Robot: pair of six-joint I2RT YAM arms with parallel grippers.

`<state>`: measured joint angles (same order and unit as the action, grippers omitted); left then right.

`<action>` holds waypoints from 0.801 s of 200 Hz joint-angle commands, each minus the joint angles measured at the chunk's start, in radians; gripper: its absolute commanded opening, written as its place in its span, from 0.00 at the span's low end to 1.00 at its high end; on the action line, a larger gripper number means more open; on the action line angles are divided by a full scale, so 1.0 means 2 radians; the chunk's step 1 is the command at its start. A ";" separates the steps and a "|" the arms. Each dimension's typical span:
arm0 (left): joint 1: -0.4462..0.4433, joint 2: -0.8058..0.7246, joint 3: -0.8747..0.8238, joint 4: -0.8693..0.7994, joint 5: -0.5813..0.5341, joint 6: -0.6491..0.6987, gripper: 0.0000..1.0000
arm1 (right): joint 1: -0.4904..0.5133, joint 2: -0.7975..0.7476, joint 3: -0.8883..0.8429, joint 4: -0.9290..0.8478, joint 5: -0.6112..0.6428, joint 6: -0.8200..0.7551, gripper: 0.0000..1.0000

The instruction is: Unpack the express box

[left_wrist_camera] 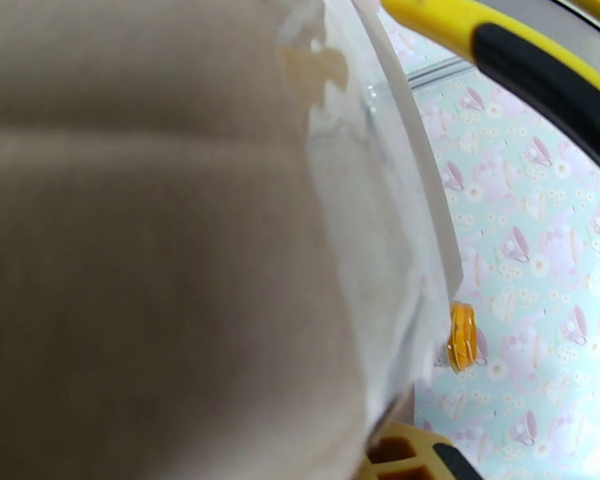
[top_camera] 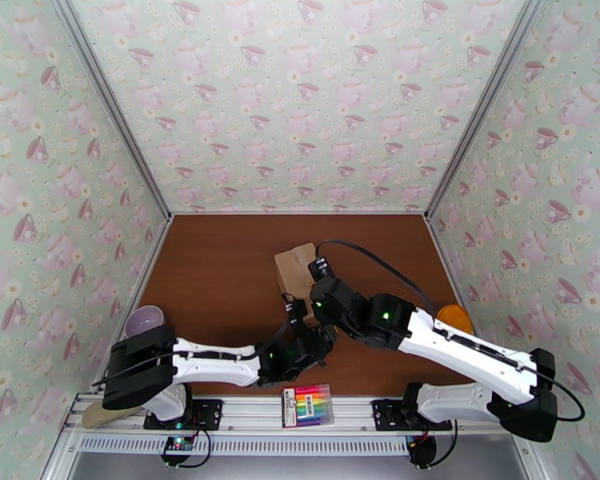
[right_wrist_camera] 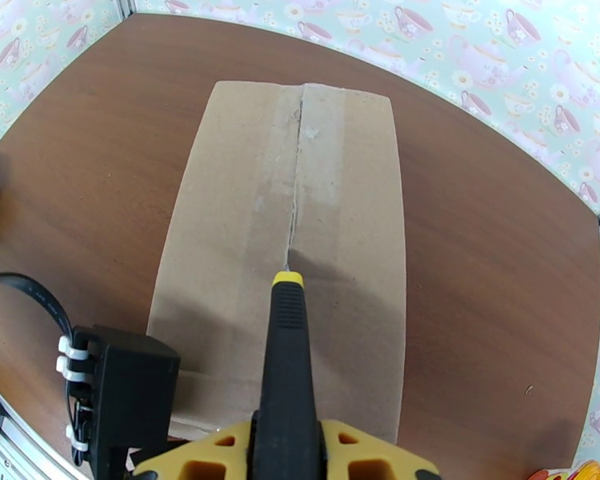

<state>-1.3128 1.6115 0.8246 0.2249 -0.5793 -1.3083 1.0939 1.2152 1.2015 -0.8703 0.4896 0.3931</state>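
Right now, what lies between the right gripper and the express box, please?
A black utility knife, clamped in the right gripper, reaches the express box seam: right wrist view.

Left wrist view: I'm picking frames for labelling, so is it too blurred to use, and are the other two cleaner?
Left wrist: the express box sits very close and is blurred, its clear tape washed pale; the wallpaper behind is sharper. Right wrist: box and knife sharp, table edges bowed by the lens. Top external: even light, soft shadows.

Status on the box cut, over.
Right claw shut on knife, tip on box seam. Left claw against box's near end, grip unclear. Box closed. Nothing blocking.
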 commanded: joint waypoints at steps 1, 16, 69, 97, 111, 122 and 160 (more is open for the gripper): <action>0.006 0.015 0.019 0.006 -0.025 0.016 0.36 | 0.003 -0.012 0.010 -0.028 -0.022 0.011 0.00; 0.010 0.021 0.019 0.008 -0.037 0.015 0.36 | 0.003 -0.014 0.009 -0.031 -0.025 0.014 0.00; 0.020 0.034 0.031 0.015 -0.055 0.027 0.36 | 0.003 -0.014 0.005 -0.052 -0.023 0.024 0.00; 0.025 0.044 0.035 0.029 -0.057 0.033 0.36 | 0.003 -0.019 0.010 -0.056 -0.027 0.030 0.00; 0.028 0.049 0.035 0.038 -0.058 0.035 0.36 | 0.003 -0.020 0.005 -0.051 -0.028 0.030 0.00; 0.030 0.050 0.037 0.042 -0.059 0.037 0.36 | 0.003 -0.016 -0.001 -0.049 -0.029 0.033 0.00; 0.039 0.053 0.043 0.049 -0.061 0.050 0.37 | 0.003 -0.007 -0.012 -0.049 -0.042 0.041 0.00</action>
<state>-1.2789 1.6951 0.8738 0.2909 -0.6300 -1.2526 1.0908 1.1984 1.2015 -0.8925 0.4957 0.4496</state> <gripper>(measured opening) 0.365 0.203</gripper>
